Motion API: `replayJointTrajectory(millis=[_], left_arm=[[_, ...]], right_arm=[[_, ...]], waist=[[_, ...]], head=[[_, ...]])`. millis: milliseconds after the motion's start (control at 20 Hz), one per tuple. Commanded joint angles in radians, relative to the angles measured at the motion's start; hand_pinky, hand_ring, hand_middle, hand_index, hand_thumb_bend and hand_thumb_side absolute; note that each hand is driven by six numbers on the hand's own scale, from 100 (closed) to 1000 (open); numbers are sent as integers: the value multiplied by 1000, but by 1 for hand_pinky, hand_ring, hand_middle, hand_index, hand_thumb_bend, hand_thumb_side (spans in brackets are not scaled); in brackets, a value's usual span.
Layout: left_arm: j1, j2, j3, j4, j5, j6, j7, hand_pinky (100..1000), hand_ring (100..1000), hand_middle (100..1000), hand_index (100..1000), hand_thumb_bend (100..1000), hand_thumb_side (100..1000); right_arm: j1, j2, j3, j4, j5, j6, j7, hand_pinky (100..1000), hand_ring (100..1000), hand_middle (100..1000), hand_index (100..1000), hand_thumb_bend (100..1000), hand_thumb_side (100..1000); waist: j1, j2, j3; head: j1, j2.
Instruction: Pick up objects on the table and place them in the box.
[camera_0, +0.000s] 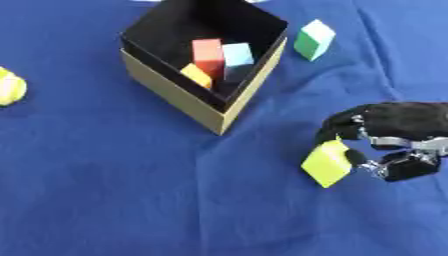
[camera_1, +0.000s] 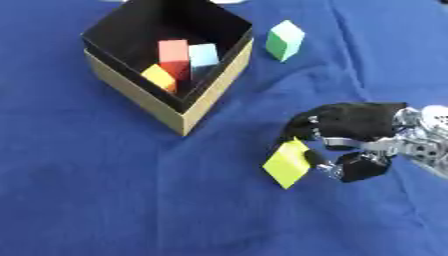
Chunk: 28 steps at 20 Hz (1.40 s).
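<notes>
My right hand comes in from the right edge, its fingers and thumb pinched on a yellow-green block that rests tilted on the blue cloth. Up and to the left stands the tan box with a black inside. In it lie a red block, a light blue block and an orange-yellow block. A green block sits on the cloth just right of the box. My left hand shows in neither view.
A round yellow thing lies at the left edge of the left eye view. A blue cloth with creases covers the whole table.
</notes>
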Motion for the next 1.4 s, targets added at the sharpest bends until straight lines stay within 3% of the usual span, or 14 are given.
replayJointTrajectory(millis=[50,100,150,500,900,1400], left_arm=[[-5,18,12,-18,-2,-1,4,808,852,829,897,272,730],[-4,19,12,-18,-2,-1,5,808,852,829,897,274,732],[-2,19,13,-18,-3,-1,6,808,852,829,897,272,730],[5,27,16,-18,-8,0,10,808,852,828,896,274,729],[6,34,16,-18,-11,1,13,806,852,826,895,275,728],[2,32,14,-18,-11,2,13,804,859,823,895,276,727]], right_arm=[[-22,-16,-21,-2,1,-1,-44,895,944,870,933,395,100],[-32,-19,-31,-2,-3,-6,-66,894,941,868,934,350,115],[-42,-22,-41,-2,-5,-9,-90,894,939,867,934,398,100],[-62,-50,-80,-2,24,-18,-171,898,942,878,942,425,100],[-25,-63,-68,-2,42,-64,-115,906,953,880,937,453,108],[2,-56,-53,-2,-6,-111,-91,899,947,871,935,407,152]], waist=[[5,-15,0],[5,-16,-1],[5,-18,-3],[1,-31,-18],[-6,-37,-40],[-7,-30,-43]], head=[[2,3],[2,4],[3,4],[11,12],[23,11],[19,16]])
